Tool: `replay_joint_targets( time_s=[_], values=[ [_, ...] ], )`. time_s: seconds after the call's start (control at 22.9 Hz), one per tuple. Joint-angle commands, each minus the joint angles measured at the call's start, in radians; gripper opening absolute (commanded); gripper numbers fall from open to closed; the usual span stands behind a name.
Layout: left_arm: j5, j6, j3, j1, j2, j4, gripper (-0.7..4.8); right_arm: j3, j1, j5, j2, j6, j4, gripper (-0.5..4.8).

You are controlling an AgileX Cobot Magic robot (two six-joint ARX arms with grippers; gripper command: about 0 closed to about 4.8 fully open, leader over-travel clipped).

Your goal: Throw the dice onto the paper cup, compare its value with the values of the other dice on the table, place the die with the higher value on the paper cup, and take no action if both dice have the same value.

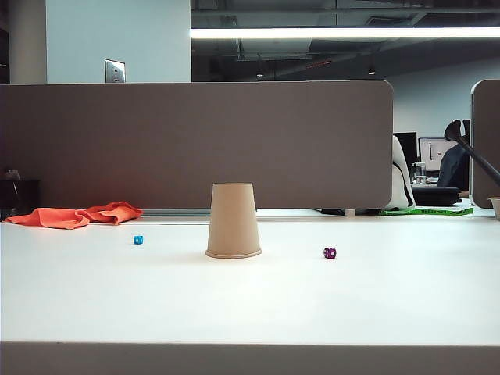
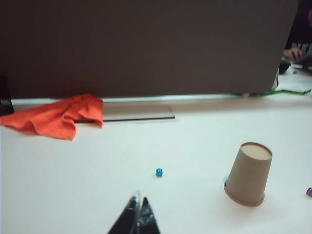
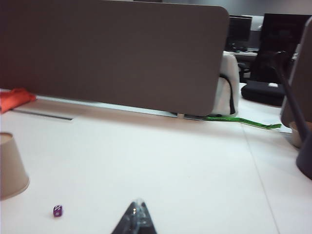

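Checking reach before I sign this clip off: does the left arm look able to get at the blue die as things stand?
Probably yes. The blue die lies alone on bare table ahead of the shut left gripper, with the paper cup off to one side and the orange cloth farther back; nothing blocks the way.

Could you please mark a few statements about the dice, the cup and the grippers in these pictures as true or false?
1. The paper cup stands upside down on the table. True.
2. The blue die sits on top of the cup. False: it lies on the table, apart from the cup.
3. The purple die lies on the table on the cup's other side. True.
4. The left gripper holds the blue die. False: it is shut and empty.
5. The right gripper is shut. True.
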Motion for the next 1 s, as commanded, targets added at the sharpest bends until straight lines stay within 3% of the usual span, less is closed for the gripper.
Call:
replay_joint_targets(
  time_s=[0.04,0.66,1.0],
  values=[
    [-0.006,-0.003,-0.006,-0.001,-0.089,-0.027,-0.06,-0.026,-0.001,0.043,-0.04,0.053,0.013,-0.01],
    [-0.002,-0.024,-0.048,-0.002,-0.093,-0.06,-0.06,-0.084,-0.02,0.084,-0.039,0.047,0.044,-0.01],
    [0.032,-0.026,-0.127,-0.003,-0.093,0.013,-0.06,-0.084,-0.02,0.08,-0.039,0.047,0.075,-0.01]
  ],
)
